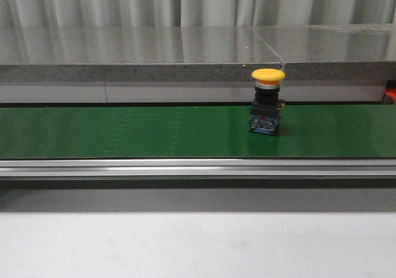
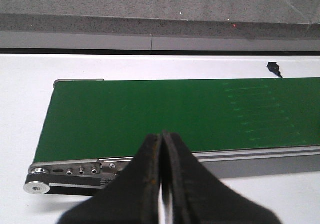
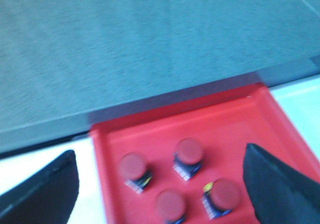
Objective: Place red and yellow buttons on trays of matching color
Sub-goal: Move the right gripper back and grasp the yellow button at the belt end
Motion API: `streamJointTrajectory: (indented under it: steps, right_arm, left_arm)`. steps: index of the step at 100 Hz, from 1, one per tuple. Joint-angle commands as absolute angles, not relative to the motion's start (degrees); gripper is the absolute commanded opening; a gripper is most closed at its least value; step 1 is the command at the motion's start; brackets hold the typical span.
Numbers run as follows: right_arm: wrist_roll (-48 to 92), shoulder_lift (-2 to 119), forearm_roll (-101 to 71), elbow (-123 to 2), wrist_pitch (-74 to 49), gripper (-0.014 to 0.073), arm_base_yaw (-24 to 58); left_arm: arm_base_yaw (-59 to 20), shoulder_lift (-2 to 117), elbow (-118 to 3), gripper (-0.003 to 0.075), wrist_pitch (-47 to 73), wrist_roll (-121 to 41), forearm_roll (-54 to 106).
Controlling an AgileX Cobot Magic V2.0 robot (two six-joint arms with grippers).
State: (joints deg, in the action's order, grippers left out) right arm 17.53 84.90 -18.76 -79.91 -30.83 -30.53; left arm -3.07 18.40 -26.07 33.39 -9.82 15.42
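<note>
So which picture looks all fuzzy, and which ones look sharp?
The right wrist view is fuzzy: the red tray and its four red buttons are smeared, with a bluish tint. The front view is sharp, the yellow button crisp on the green belt. The left wrist view is sharp too, apart from the close, dark left gripper.

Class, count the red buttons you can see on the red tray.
4 red buttons on the red tray: at and. More may lie beyond the picture's edge.

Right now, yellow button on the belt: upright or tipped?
Upright. The yellow button stands on its base on the green belt, mushroom cap on top and level.
</note>
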Motion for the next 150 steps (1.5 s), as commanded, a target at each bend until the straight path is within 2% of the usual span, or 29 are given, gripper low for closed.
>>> streamJointTrajectory:
  steps: [1,40,79,150]
  right_arm:
    - [18.5,78.6,-19.1,-77.7,-30.8,0.0654,-28.4]
    - [20.5,69.5,-19.1,-60.6,-38.6,0.0654,-14.7]
    - [26.1,70.1,-19.1,-58.7,-40.0,0.0654,-0.3]
    - [26.7,87.0,-19.2,-64.0,-35.9,0.0654,6.8]
  left_arm:
    - [-3.6,18.8,-27.6,-0.0019,29.2,-9.8,16.5]
    - [-3.6,18.8,-27.6,-0.0019,29.2,-9.8,16.5]
    - [-3.6,18.8,-27.6,-0.0019,29.2,-9.8,16.5]
    - [-3.6,18.8,-27.6,-0.0019,29.2,-9.8,16.5]
